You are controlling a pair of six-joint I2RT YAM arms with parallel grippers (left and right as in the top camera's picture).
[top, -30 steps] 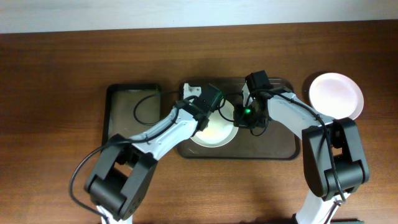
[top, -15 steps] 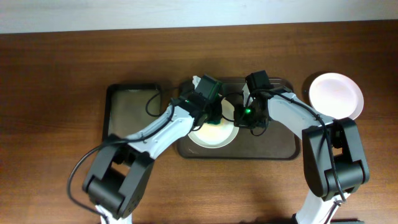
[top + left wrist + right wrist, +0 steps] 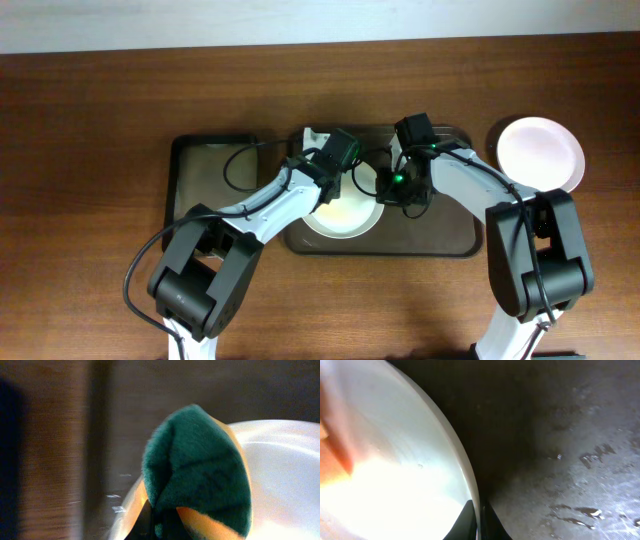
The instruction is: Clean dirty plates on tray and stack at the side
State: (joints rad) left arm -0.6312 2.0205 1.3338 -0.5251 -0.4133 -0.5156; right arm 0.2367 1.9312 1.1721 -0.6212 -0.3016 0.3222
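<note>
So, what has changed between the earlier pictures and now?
The left tool, gripping the sponge, slid across the plate toward the far rim of the tray, then back a little. The right tool kept pinching the plate's rim; the tray and the side plate stayed put.

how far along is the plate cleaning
Done: a side plate sits on the table right of the tray. In hand: left claw holds a sponge against the tray plate, right claw pinching its rim. Left: finish it and stack it on the side plate.
</note>
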